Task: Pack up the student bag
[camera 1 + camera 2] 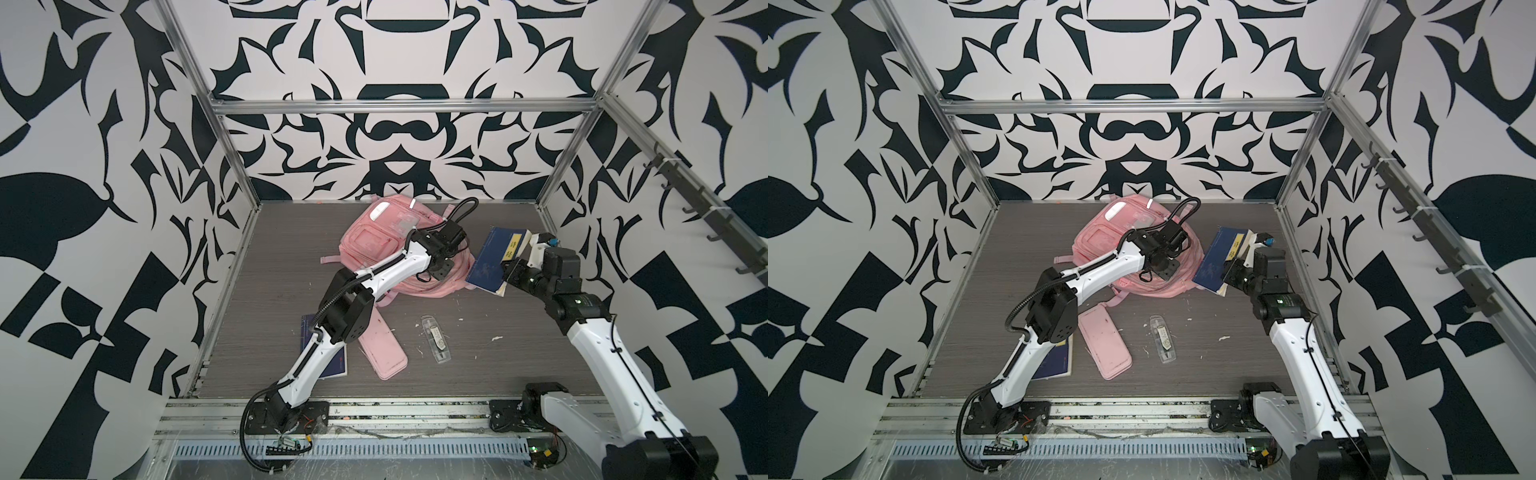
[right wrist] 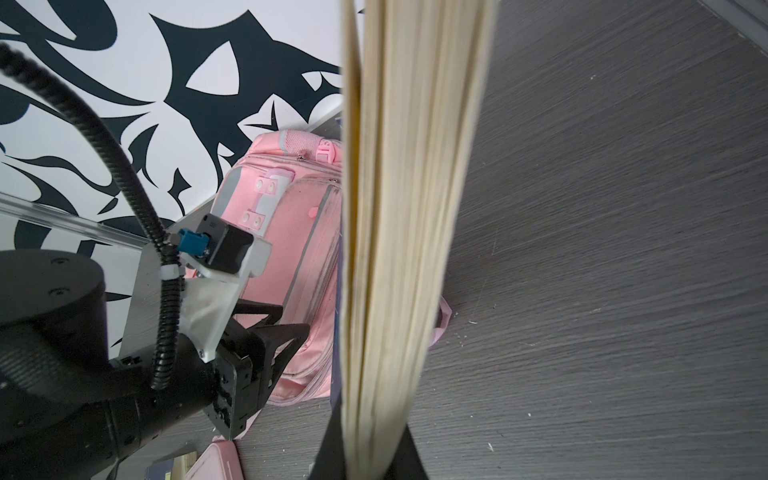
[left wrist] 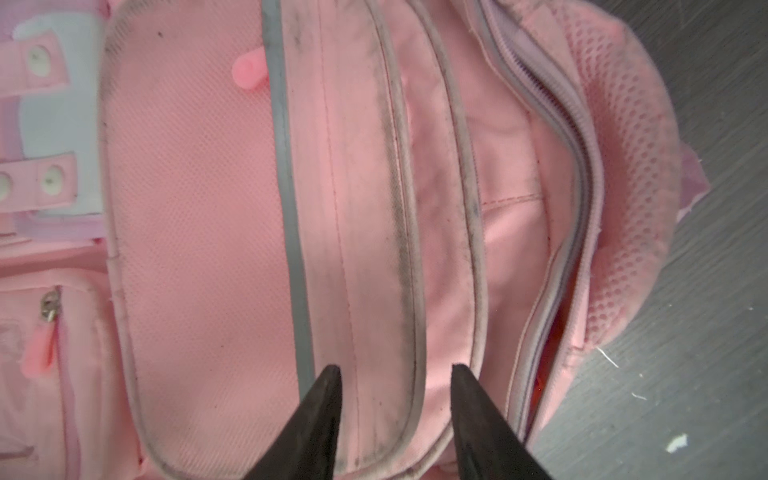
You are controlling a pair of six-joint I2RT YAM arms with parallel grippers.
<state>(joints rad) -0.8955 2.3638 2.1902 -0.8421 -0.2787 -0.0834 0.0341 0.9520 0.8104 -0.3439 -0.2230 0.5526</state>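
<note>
Closest to the lens runs the silver aluminium rail [image 1: 415,409] along the near edge of the grey wood-grain table [image 1: 498,365]. Just beyond it lie a flat dark blue notebook [image 1: 334,368], partly under the left arm [image 1: 390,272], a flat pink rectangular pencil case [image 1: 382,349] just beside the notebook, and a clear plastic oblong case [image 1: 434,338] a little to the right, apart from both. Farther back, mid-table toward the far side, lies the student bag [image 1: 374,241], a large pink fabric backpack with silver strips, resting with its front pockets facing up in both top views. The left gripper [image 3: 395,370] points down at the bag's near right part. In the left wrist view its two black fingers [image 3: 320,415] stand parted over a soiled pink band edged with grey piping, and whether they touch the cloth cannot be told. Beside that band the bag's main zip gapes, with something orange-red showing in the slit. The right gripper [image 1: 505,270] is clenched on a thick dark blue book [image 1: 486,262] with a yellow title strip, holding it tilted and off the table just beside the bag's right edge. The right wrist view shows the book [image 2: 399,208] edge-on, its cream pages clamped between the black fingers, with the bag [image 2: 291,232] and the left gripper [image 2: 270,332] behind it.
</note>
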